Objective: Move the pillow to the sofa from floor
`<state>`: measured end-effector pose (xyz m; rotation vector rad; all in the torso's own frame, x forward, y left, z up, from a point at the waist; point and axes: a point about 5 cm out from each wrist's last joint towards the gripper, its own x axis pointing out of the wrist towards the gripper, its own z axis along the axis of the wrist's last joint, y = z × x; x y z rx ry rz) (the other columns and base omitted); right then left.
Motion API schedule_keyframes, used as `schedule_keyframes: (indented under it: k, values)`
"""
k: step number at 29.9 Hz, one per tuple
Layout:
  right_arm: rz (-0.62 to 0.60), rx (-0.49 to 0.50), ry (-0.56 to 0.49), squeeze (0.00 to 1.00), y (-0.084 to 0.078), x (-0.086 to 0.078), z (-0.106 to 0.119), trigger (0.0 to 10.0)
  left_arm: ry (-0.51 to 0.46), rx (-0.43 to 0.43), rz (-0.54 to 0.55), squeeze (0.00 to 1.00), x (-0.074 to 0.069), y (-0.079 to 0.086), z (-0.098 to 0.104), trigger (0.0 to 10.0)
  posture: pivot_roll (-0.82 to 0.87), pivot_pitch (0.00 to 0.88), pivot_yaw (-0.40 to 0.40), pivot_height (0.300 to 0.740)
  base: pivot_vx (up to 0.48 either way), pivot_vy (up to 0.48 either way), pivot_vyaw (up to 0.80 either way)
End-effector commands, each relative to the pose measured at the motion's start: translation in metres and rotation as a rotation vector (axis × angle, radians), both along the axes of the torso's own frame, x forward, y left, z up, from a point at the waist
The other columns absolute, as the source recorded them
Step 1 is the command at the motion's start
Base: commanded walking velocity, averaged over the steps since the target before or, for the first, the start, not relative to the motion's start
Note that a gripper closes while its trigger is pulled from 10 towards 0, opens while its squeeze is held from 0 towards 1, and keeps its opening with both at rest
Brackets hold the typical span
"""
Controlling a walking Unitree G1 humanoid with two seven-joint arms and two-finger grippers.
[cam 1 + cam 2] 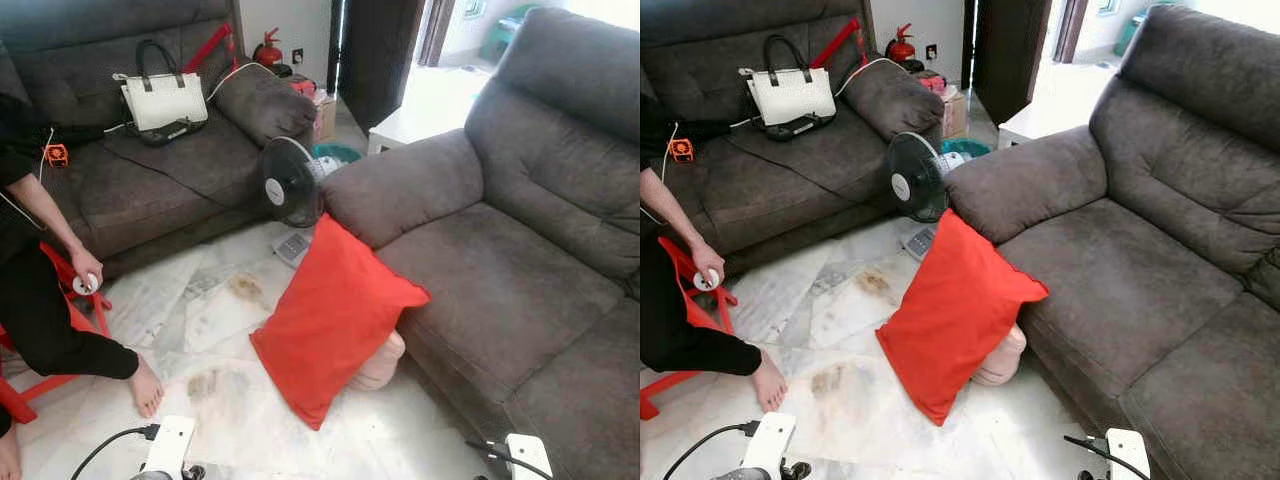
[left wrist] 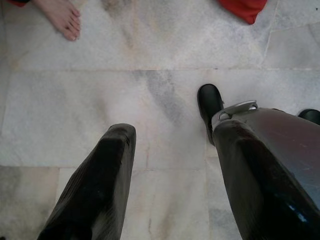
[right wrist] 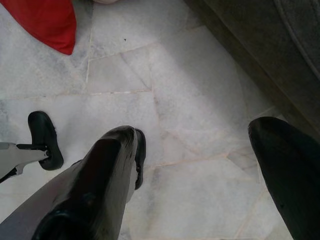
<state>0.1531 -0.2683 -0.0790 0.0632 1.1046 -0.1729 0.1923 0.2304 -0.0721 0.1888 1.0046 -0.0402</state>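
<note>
Both grippers hang low over the pale marble tile floor (image 2: 75,100), the left gripper (image 2: 170,185) and right gripper (image 3: 200,170) each with black fingers spread apart, holding nothing. Ahead, the red square fabric pillow (image 1: 335,320) stands on the floor, leaning against the grey suede sofa (image 1: 520,270). A black fan (image 1: 288,182) stands beyond, and a person's bare foot (image 1: 146,386) rests to the left.

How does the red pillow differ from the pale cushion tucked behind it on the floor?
The red pillow is bright red, large and flat, propped on edge against the front of the grey sofa. The pale cushion is pinkish-beige, looks smaller and rounder, and is mostly hidden behind the red one. Both sit on the marble floor at the sofa's base, with neither tool near them.
</note>
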Motion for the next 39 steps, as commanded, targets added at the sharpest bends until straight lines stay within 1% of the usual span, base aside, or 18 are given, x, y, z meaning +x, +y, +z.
schedule_keyframes:
  k: [1,3,12,39]
  values:
    - [-0.004,-0.002,-0.006,0.00,-0.0012,0.0013,0.0009,10.0,0.018,-0.001,0.014,0.00,-0.0042,0.0028,-0.0016,10.0,0.07,0.040,-0.034,0.740,0.000,0.000,0.00]
    - [-0.005,-0.001,-0.007,0.00,-0.0011,0.0012,0.0009,10.0,0.018,-0.002,0.015,0.00,-0.0043,0.0029,-0.0016,10.0,0.07,0.041,-0.034,0.740,0.000,0.000,0.00]
    - [-0.009,0.001,-0.008,0.00,-0.0011,0.0011,0.0008,10.0,0.019,-0.006,0.017,0.00,-0.0046,0.0029,-0.0017,10.0,0.07,0.044,-0.035,0.740,0.247,0.000,0.00]
    - [0.005,-0.012,-0.006,0.00,-0.0019,0.0019,0.0014,10.0,0.022,-0.007,0.011,0.00,-0.0040,0.0023,-0.0016,10.0,0.07,0.044,-0.035,0.740,0.274,0.000,0.00]
